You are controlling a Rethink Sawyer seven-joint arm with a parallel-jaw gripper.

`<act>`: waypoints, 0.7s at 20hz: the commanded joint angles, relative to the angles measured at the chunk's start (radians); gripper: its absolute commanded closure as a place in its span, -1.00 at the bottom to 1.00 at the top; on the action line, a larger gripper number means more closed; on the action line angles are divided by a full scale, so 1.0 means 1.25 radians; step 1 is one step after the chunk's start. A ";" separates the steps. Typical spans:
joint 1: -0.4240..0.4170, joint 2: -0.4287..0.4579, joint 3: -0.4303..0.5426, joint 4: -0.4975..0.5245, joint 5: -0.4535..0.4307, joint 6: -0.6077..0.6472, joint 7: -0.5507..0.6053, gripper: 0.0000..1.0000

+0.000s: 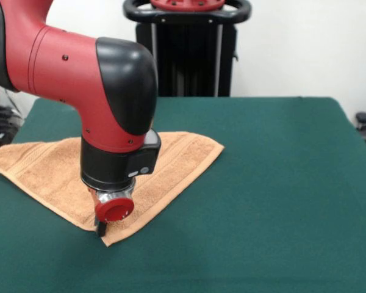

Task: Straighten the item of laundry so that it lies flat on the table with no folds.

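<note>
The tan terry towel (177, 162) lies on the left part of the dark green table (274, 195). It is folded over into a rough triangle, with one point at the far right, one at the left table edge and one toward the camera. Woven border bands run along its right edge. No label shows. My gripper (102, 229) is low over the towel's near corner, at or just above the cloth. The red and black wrist hides most of it, so whether it is open or shut does not show.
The red arm (91, 73) comes down from the upper left and covers the towel's middle. The black pedestal (186, 55) stands behind the table's far edge. Dark equipment shows past the left and right table edges.
</note>
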 commanded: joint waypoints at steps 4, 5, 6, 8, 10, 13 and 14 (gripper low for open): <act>0.052 0.017 0.078 0.120 -0.012 0.064 -0.110 1.00; 0.055 -0.004 0.069 0.137 -0.016 0.084 -0.121 1.00; 0.053 -0.031 0.065 0.162 -0.016 0.115 -0.140 1.00; 0.050 -0.085 0.054 0.213 -0.015 0.177 -0.173 1.00; 0.043 -0.132 0.050 0.255 -0.015 0.245 -0.215 1.00; 0.035 -0.185 0.044 0.302 -0.025 0.315 -0.252 1.00; 0.034 -0.199 0.043 0.317 -0.029 0.326 -0.258 1.00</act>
